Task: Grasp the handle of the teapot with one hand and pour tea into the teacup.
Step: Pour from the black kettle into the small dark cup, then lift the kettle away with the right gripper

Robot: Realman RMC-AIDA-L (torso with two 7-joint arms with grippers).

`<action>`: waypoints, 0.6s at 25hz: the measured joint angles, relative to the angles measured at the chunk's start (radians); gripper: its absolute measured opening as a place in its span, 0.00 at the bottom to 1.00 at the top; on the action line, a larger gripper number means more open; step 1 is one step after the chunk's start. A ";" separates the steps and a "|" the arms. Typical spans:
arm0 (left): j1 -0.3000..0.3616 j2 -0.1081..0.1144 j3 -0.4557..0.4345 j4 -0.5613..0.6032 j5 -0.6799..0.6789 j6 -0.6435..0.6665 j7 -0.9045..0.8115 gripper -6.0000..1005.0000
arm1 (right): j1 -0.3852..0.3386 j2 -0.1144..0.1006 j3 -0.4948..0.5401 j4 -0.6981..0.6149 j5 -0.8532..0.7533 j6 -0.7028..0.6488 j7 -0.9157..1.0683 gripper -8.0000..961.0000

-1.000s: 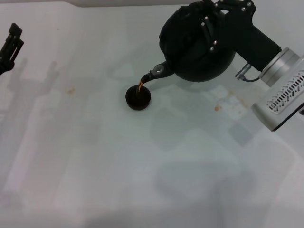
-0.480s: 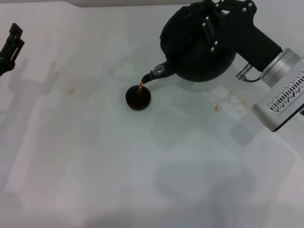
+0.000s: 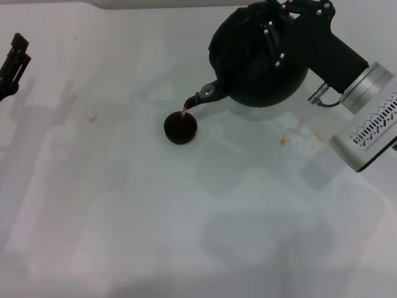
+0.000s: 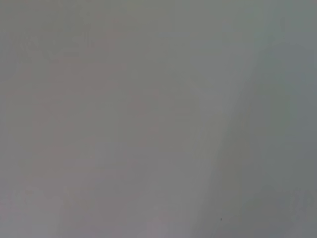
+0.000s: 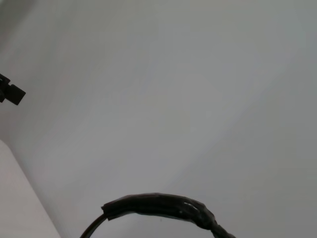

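At the far right of the white table, the right gripper is clamped around the handle of the teapot, holding it tipped to the left. A thin stream of tea runs from its spout into the teacup, which stands on the table just below. The left gripper waits at the far left edge, wide open.

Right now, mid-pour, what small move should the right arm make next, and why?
Probably hold the tilt a moment, then ease the teapot back upright. The right gripper holds it tipped, spout over the teacup, and a thin amber stream of tea is falling into it. The cup is tiny and already looks dark with liquid, so it may overflow. The left gripper stays parked far left.
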 joint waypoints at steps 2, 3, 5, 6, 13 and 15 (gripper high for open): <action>0.000 0.000 0.000 0.000 0.001 0.000 0.000 0.83 | -0.002 0.000 -0.004 0.000 0.000 0.004 0.030 0.12; 0.000 0.000 0.000 0.000 0.001 0.000 0.000 0.83 | -0.002 0.000 -0.004 0.000 0.000 0.004 0.030 0.12; 0.000 0.000 0.000 0.000 0.001 0.000 0.000 0.83 | -0.004 0.000 -0.004 0.002 0.000 0.006 0.075 0.12; 0.000 0.000 0.000 0.000 0.001 0.000 0.000 0.83 | -0.004 0.000 -0.004 0.004 0.000 0.006 0.093 0.12; -0.002 0.000 0.002 0.000 0.004 0.000 0.000 0.83 | -0.001 0.001 -0.010 0.000 0.068 0.086 0.253 0.12; -0.001 0.000 0.003 0.001 0.004 0.000 0.000 0.83 | -0.001 0.002 -0.014 0.000 0.079 0.089 0.298 0.12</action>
